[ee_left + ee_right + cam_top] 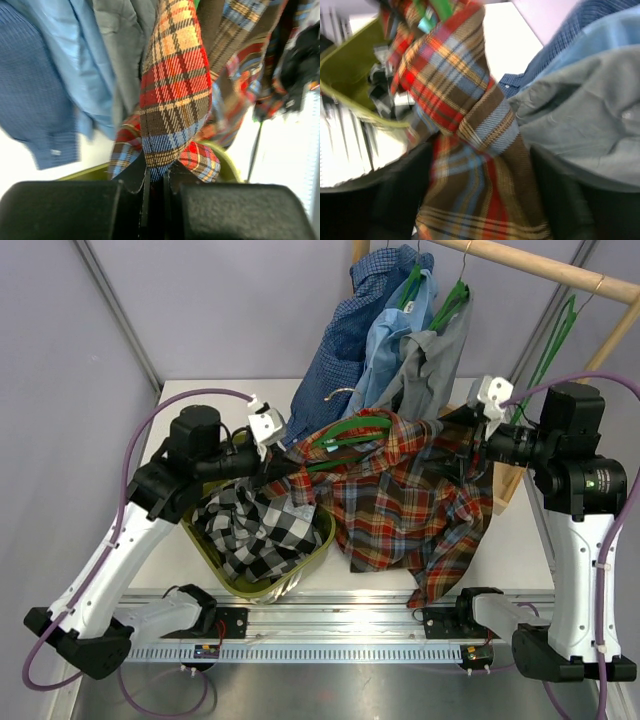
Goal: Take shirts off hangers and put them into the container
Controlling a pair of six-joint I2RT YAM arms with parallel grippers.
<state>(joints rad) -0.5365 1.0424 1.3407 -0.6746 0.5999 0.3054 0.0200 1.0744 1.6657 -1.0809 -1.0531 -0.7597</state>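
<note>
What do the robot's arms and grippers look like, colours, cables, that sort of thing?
The left arm and right arm both have white link shells with black joint housings. A purple cable loops along each. A white block sits on each wrist. The gripper fingers are matte black and blocky. The right arm's upper housing carries a small green mark.

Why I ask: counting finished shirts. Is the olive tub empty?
No, the top view shows the black-and-white check shirt lying bundled inside the olive tub.
</note>
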